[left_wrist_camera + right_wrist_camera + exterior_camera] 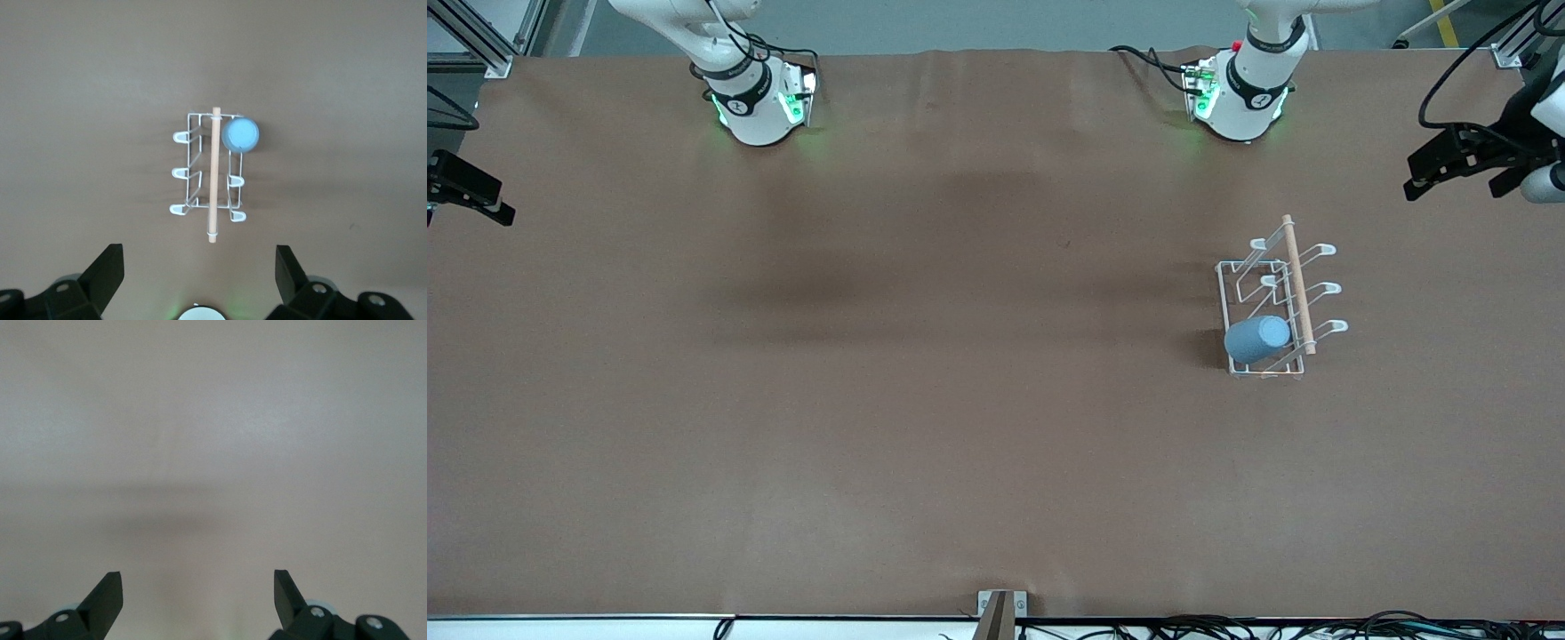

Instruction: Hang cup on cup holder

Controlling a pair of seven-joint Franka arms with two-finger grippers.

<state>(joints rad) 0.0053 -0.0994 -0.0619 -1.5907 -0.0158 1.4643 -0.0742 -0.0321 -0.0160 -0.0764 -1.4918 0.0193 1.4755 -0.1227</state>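
The white wire cup holder (1280,302) stands on the table toward the left arm's end, with its wooden rod (1298,284) along the top. The light-blue cup (1256,339) hangs tilted on a prong at the holder's end nearer the front camera, mouth down toward the rod. In the left wrist view the cup holder (208,170) is seen from high above, with the cup (241,134) bottom-up on it. My left gripper (200,267) is open and empty, raised high, and shows at the table's edge in the front view (1416,178). My right gripper (198,590) is open and empty, and waits high at the right arm's end (480,191).
The brown table cover (925,400) is bare apart from the holder. Both arm bases stand along the table's edge farthest from the front camera. A small bracket (1000,609) sits at the edge nearest the front camera.
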